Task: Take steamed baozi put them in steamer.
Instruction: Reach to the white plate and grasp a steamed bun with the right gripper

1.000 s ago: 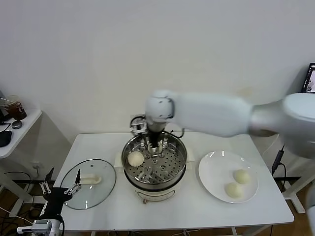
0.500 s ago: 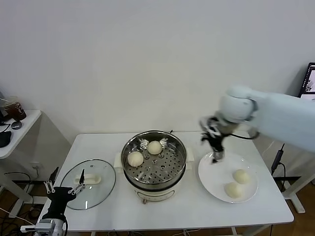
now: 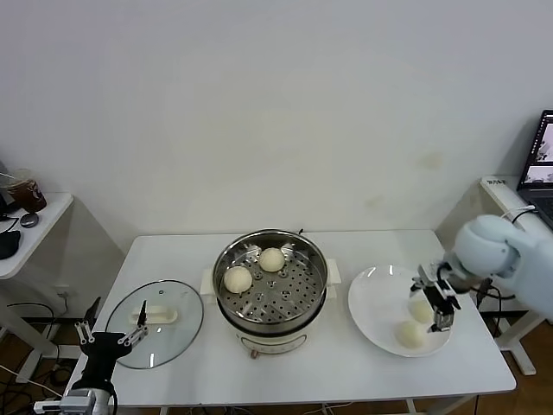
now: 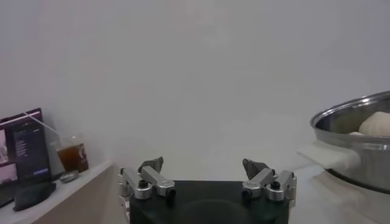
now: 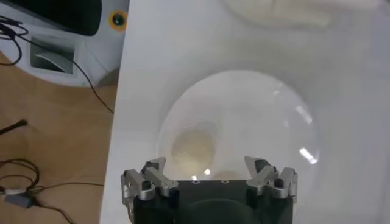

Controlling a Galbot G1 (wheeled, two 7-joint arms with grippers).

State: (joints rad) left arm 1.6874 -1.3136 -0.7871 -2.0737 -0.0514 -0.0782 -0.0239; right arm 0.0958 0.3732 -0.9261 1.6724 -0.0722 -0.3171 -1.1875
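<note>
Above the plate (image 3: pixel 373 294), the right hand (image 3: pixel 435 304) hangs with fingers apart over two steamed baozi (image 3: pixel 410 334).

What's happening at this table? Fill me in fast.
The robot is moving steamed baozi from a white plate into the steamer. Two baozi already sit in the steamer; two more wait on the plate. The right tool is open and empty above the plate, over the farther bun. The left tool is open and idle, low by the table's left edge, near the glass lid.
</note>
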